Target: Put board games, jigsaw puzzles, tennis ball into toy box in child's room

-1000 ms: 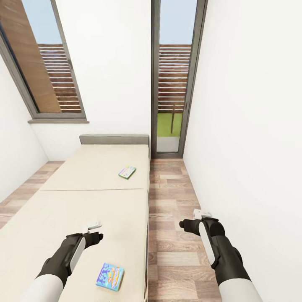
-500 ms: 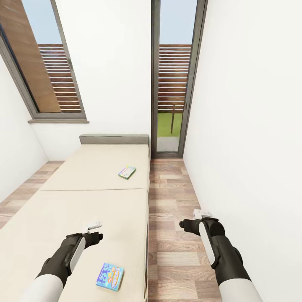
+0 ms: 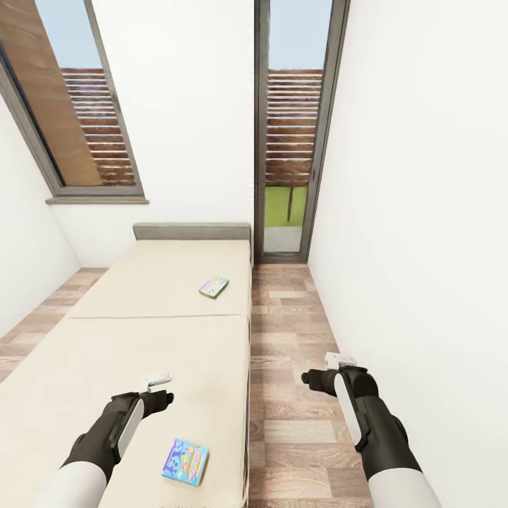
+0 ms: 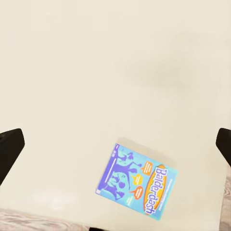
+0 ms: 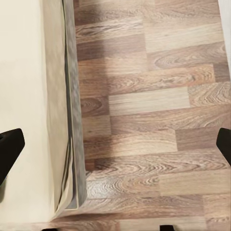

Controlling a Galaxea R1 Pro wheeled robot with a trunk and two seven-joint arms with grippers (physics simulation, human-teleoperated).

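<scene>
Two board games lie on the bed (image 3: 127, 331). A mostly blue one (image 3: 185, 462) rests near the mattress's right edge, just right of and nearer than my left gripper (image 3: 156, 382). In the left wrist view this blue box (image 4: 137, 187), printed Balderdash, lies flat on the beige mattress below my open left gripper (image 4: 115, 147). A green and white board game (image 3: 214, 286) lies farther up the bed, near the headboard (image 3: 192, 233). My right gripper (image 3: 340, 360) hovers open over the wood floor (image 5: 154, 110) beside the bed, holding nothing. The table, toy box, jigsaw puzzles and tennis ball are out of view.
A white wall (image 3: 416, 233) runs close along my right arm, leaving a narrow strip of plank floor (image 3: 289, 331) between it and the bed's grey side (image 5: 72, 106). Tall dark-framed windows (image 3: 293, 134) stand at the far end.
The whole head view has shifted very slightly, so the camera has moved a little. Both arms and both board games keep their places.
</scene>
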